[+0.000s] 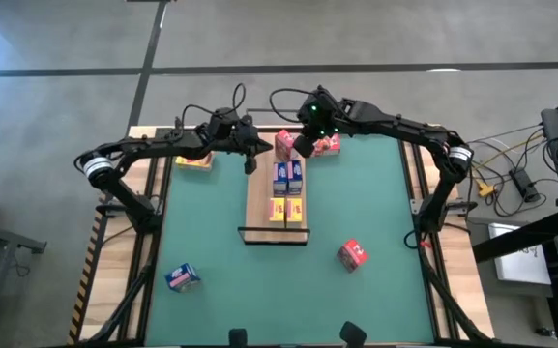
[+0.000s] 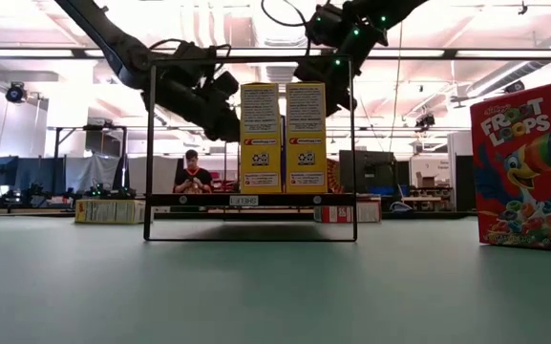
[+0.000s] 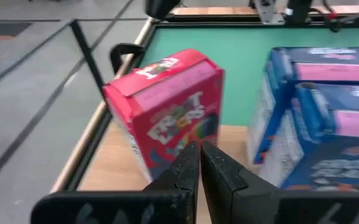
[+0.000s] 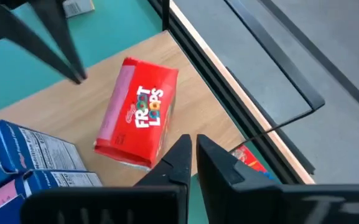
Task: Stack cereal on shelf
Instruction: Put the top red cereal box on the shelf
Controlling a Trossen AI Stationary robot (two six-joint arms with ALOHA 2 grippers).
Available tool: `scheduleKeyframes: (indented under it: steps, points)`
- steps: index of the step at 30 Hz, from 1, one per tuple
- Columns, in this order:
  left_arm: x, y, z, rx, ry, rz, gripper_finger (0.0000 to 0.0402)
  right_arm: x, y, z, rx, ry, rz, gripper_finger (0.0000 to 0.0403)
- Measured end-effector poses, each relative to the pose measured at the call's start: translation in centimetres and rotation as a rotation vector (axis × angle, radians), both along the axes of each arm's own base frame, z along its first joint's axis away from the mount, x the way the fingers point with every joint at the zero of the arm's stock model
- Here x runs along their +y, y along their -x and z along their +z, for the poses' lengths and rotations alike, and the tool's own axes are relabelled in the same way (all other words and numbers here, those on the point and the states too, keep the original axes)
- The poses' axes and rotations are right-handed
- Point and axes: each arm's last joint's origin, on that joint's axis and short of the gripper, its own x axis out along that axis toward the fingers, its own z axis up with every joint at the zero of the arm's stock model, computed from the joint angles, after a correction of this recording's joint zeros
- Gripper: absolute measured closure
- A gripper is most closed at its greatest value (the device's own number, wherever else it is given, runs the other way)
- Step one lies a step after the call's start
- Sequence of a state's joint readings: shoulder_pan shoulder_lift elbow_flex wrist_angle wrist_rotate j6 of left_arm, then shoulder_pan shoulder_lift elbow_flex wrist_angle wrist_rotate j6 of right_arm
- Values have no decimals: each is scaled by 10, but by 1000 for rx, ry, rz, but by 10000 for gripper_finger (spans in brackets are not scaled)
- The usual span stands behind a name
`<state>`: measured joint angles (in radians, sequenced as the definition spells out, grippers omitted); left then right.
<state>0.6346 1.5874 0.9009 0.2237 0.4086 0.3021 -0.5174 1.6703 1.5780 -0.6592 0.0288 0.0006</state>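
Note:
The shelf (image 1: 258, 208) is a light-wood board with a black wire frame, lying mid-table on the green mat. Two yellow cereal boxes (image 1: 288, 209), two blue ones (image 1: 288, 177) and a red one (image 1: 284, 145) stand on it in a row. The red box (image 4: 139, 121) rests on its base at the board's far end. My left gripper (image 3: 200, 149) is shut and hovers just left of that box; the right wrist view shows a gap between them. My right gripper (image 4: 192, 144) is shut above the box's right side, holding nothing.
A second red box (image 1: 329, 145) lies on the mat just right of the board's far end. A yellow box (image 1: 193, 161) lies at the far left, a blue one (image 1: 182, 278) near left and a red one (image 1: 353, 254) near right. Open mat flanks the board.

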Motion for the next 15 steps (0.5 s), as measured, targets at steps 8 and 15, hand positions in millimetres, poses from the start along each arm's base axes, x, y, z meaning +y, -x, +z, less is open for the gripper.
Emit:
scheduleKeyframes:
  steps: [8, 15]
  points:
    - [6, -6, -5, -36, -40, 23, 401, -2, 3, -21, 35, -2, 13, 390]
    - [11, -9, -10, -22, -85, 115, 401, -2, 2, -35, 22, 11, 26, 390]
